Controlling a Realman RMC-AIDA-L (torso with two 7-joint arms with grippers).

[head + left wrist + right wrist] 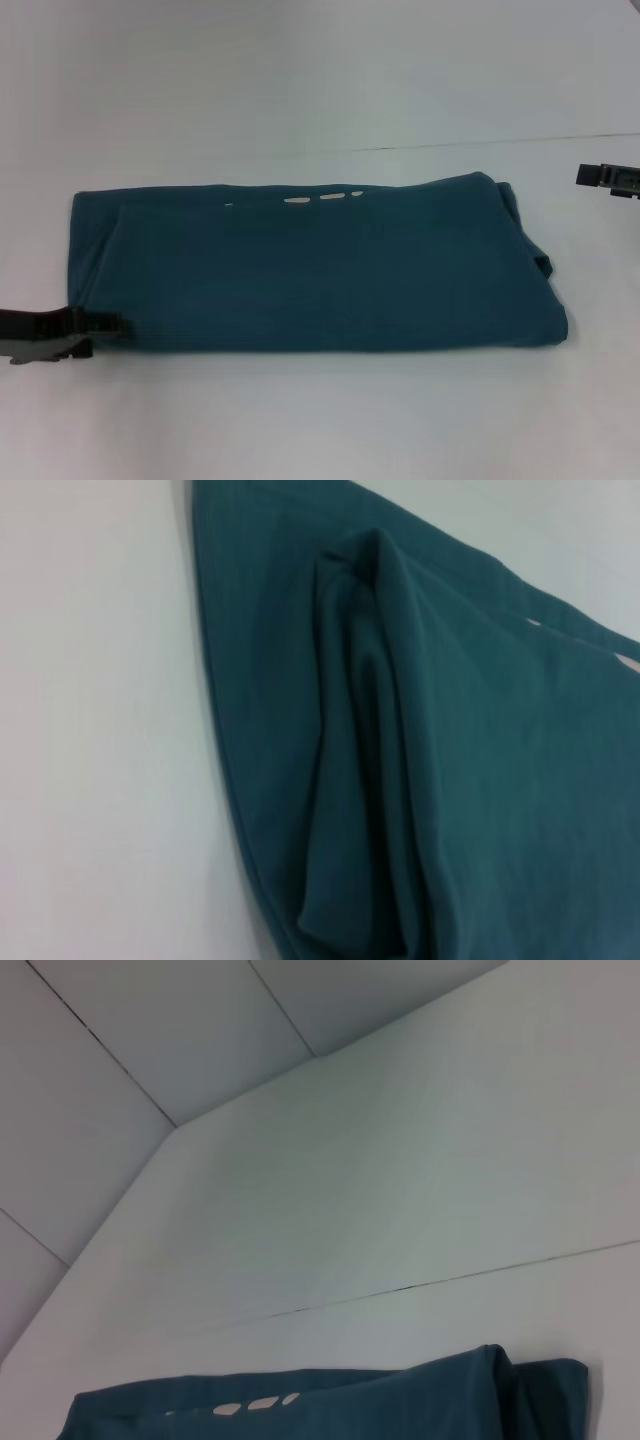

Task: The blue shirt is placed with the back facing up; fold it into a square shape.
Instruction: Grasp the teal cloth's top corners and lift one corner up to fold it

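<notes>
The blue shirt [320, 270] lies on the white table as a long band folded from left to right, with small white gaps along its far edge. My left gripper [100, 335] sits low at the shirt's near left corner, reaching just over its edge. The left wrist view shows the blue shirt [450, 780] up close, with a raised ridge of fabric running along it. My right gripper [608, 180] hangs at the far right, apart from the cloth. The far edge of the blue shirt [330, 1405] shows in the right wrist view.
The white table [320, 420] runs wide around the shirt, with a thin seam line [500, 143] behind it. Pale wall panels [200, 1040] stand beyond the table's far edge.
</notes>
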